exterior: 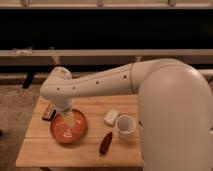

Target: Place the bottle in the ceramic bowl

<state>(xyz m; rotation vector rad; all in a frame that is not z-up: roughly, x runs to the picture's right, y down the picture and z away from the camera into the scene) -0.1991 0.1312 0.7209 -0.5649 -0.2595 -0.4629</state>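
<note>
camera view: the one view is looking down on a small wooden surface (60, 152), with the robot's white body (175, 115) filling the right side.
arm (100, 82): it is reaching from the right across to the left and bending down at the wrist above the left part of the surface.
ceramic bowl (59, 134): the round orange-terracotta dish is sitting on the left half of the surface, directly under the wrist.
claw (67, 118): it is pointing down into the ceramic bowl and hanging over the bowl's rear half. I cannot tell how far open it is or whether it is gripping anything.
bottle (76, 120): I cannot make it out for certain.
white cup (125, 125): it is standing upright to the right of the bowl, apart from it and close to the robot's body.
whitish block (111, 116): it is lying just behind and left of the cup, between the cup and the bowl.
dark red object (105, 142): the elongated thing is lying tilted toward the front of the surface, forward and left of the cup and right of the bowl.
dark flat item (48, 113): it is lying near the left rear corner, just beside the bowl's rear-left rim.
background: pale rails (100, 52) are running across a dark band behind the surface.
</note>
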